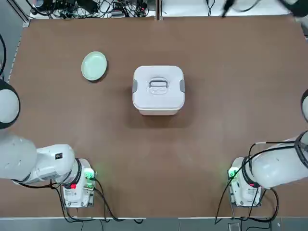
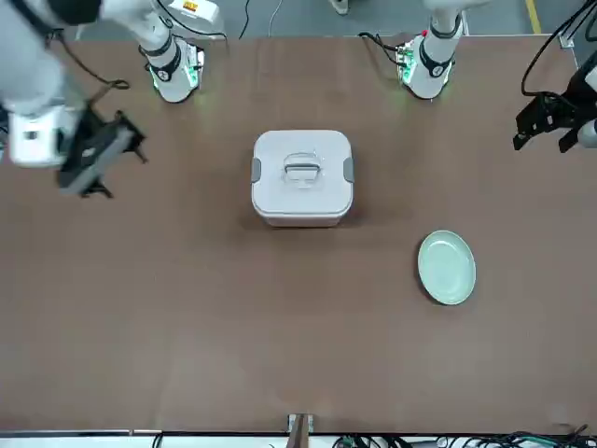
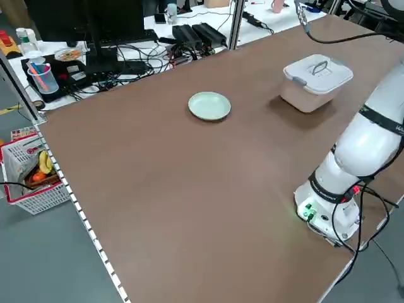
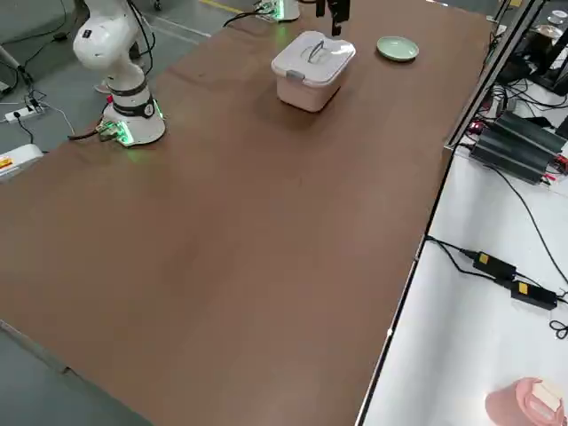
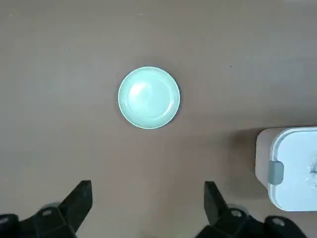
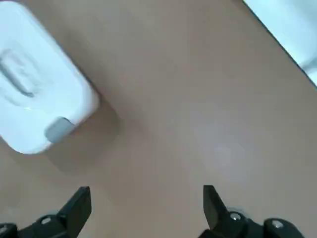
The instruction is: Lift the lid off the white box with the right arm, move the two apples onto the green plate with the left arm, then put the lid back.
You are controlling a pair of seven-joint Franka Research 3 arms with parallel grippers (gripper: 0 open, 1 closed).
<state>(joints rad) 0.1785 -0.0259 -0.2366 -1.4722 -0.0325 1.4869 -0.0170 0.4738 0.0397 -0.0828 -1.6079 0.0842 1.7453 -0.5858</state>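
The white box (image 1: 158,103) stands mid-table with the lid (image 1: 158,84) closed on it, handle flat and grey clips at both sides. To its far left lies the green plate (image 1: 94,66), with nothing on it. The two apples are out of view. My right gripper (image 2: 93,154) hangs high over the table on the box's right side, open and holding nothing; its wrist view shows the lid (image 6: 29,79) off to one side. My left gripper (image 2: 552,119) hovers high on the plate's side, open and holding nothing, with the plate (image 5: 149,97) beyond its fingers.
Both arm bases (image 1: 77,185) (image 1: 245,185) sit at the near table edge. Cables (image 1: 86,7) run along a bench behind the far edge. A post (image 1: 157,9) stands at the far edge's middle. Bare brown tabletop surrounds the box and plate.
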